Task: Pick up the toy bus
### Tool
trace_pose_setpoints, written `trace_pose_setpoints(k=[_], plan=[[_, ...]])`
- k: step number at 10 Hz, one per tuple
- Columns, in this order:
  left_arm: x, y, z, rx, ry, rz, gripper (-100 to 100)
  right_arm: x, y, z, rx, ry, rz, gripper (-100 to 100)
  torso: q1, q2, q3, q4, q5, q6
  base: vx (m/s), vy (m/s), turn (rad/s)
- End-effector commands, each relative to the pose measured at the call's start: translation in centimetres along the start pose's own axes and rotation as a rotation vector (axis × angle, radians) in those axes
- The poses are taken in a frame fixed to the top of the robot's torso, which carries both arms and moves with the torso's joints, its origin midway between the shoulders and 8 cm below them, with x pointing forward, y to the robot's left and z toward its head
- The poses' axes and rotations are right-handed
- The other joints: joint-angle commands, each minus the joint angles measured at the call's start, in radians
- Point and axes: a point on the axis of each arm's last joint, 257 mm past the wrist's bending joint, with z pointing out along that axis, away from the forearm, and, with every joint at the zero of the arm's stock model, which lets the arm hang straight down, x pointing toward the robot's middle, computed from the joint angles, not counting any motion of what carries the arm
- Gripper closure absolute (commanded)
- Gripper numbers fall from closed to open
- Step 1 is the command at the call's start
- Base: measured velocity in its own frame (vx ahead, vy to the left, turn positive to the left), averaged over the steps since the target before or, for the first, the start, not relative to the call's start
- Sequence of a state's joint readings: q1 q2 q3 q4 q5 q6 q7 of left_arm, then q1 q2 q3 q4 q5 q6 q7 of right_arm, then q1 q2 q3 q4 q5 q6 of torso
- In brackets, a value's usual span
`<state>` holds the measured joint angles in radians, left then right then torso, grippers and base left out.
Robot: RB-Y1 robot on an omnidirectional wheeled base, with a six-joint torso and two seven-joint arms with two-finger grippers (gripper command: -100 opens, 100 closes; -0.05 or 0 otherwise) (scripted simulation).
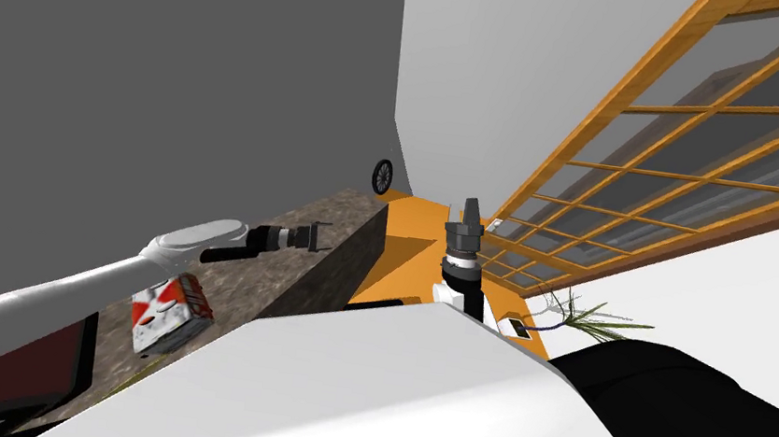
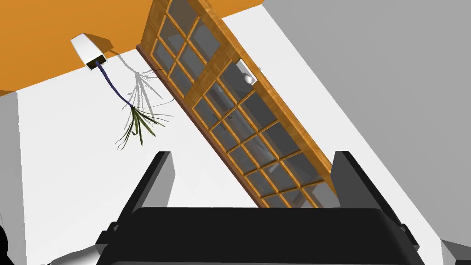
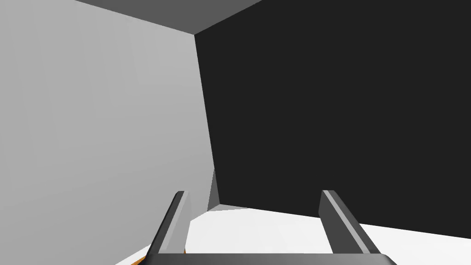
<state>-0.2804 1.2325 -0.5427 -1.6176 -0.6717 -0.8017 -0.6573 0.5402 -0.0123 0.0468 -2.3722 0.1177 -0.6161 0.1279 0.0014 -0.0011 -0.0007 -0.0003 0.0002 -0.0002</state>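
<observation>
The toy bus (image 1: 170,314), red and white, lies on a mottled brown counter top (image 1: 343,216), near its front edge. My left arm reaches over the counter, its forearm passing just above the bus. The left gripper (image 1: 322,238) is open and empty, well past the bus and short of the counter's far end. In the left wrist view its fingers (image 2: 158,184) stand wide apart, facing a glazed door. My right gripper (image 1: 472,205) is raised in the middle, over the orange floor. Nothing lies between its open fingers (image 3: 177,221), which face a wall corner.
A dark red, boxy object (image 1: 30,361) lies on the counter beside the bus. A small black wheel (image 1: 382,175) leans by the grey wall. A wood-framed glazed door (image 1: 669,154) and a thin plant (image 1: 586,320) stand to the right, past the orange floor (image 1: 411,252).
</observation>
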Motion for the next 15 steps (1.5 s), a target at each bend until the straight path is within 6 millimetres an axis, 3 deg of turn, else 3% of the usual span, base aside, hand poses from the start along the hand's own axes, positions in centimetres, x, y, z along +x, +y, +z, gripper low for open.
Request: trace_pose_setpoints(k=[1, 2, 5, 6, 7, 8, 9, 10, 11, 12, 13, 14, 15], plan=[[1.9, -1.1, -1.2, 0.041, 0.056, 0.024, -100, 0.0, 0.0, 0.0, 0.000, 0.000, 0.000, 0, 0.000, 0.000, 0.000, 0.000, 0.000, 0.000, 0.019, 0.025, -0.116], [4.4, -1.8, -3.0, 0.091, 0.126, 0.065, -100, 0.0, 0.0, 0.0, 0.000, 0.000, 0.000, 0, 0.000, 0.000, 0.000, 0.000, 0.000, -0.001, 0.016, 0.027, -0.226], [7.5, -3.7, -6.2, 0.176, 0.224, 0.092, -100, 0.0, 0.0, 0.0, 0.000, 0.000, 0.000, 0, 0.001, 0.001, 0.001, 0.000, 0.000, -0.001, 0.004, 0.040, -0.127], [9.3, -4.5, -8.5, 0.234, 0.284, 0.126, -100, 0.0, 0.0, 0.0, 0.000, 0.000, 0.000, 0, 0.001, 0.002, 0.001, 0.000, 0.001, -0.001, -0.011, 0.051, -0.148], [10.3, -5.0, -9.5, 0.243, 0.312, 0.111, -100, 0.0, 0.0, 0.0, 0.000, 0.000, 0.000, 0, 0.002, 0.002, 0.001, 0.000, 0.001, -0.001, -0.012, 0.044, -0.162], [12.3, -6.0, -12.2, 0.298, 0.373, 0.128, -100, 0.0, 0.0, 0.0, 0.000, 0.000, 0.000, 0, 0.001, 0.002, 0.001, 0.001, 0.001, -0.001, -0.017, 0.051, -0.244], [12.6, -6.3, -13.1, 0.311, 0.393, 0.124, -100, 0.0, 0.0, 0.0, 0.000, 0.000, 0.000, 0, 0.002, 0.003, 0.001, 0.001, 0.001, -0.001, -0.015, 0.050, -0.108], [14.1, -7.3, -16.1, 0.371, 0.452, 0.138, -100, 0.0, 0.0, 0.0, 0.000, 0.000, 0.000, 0, 0.002, 0.003, 0.002, 0.001, 0.001, -0.001, -0.025, 0.054, -0.192], [14.6, -7.6, -17.0, 0.379, 0.471, 0.128, -100, 0.0, 0.0, 0.0, 0.000, 0.000, 0.000, 0, 0.002, 0.003, 0.002, 0.001, 0.001, -0.001, -0.024, 0.053, -0.111], [15.9, -8.7, -20.3, 0.436, 0.531, 0.129, -100, 0.0, 0.0, 0.0, 0.000, 0.000, 0.000, 0, 0.002, 0.003, 0.002, 0.001, 0.001, -0.001, -0.022, 0.056, -0.203], [16.1, -9.0, -21.0, 0.445, 0.545, 0.124, -100, 0.0, 0.0, 0.0, 0.000, 0.000, 0.000, 0, 0.002, 0.003, 0.002, 0.001, 0.001, 0.000, -0.021, 0.050, -0.105], [17.2, -10.6, -24.1, 0.505, 0.592, 0.111, -100, 0.0, 0.0, 0.0, 0.000, 0.000, 0.000, 0, 0.002, 0.003, 0.002, 0.001, 0.001, -0.002, -0.033, 0.051, -0.180], [17.2, -10.3, -25.1, 0.508, 0.613, 0.113, -100, 0.0, 0.0, 0.0, 0.000, 0.000, 0.000, 0, 0.002, 0.004, 0.002, 0.001, 0.001, -0.001, -0.033, 0.050, -0.096]])
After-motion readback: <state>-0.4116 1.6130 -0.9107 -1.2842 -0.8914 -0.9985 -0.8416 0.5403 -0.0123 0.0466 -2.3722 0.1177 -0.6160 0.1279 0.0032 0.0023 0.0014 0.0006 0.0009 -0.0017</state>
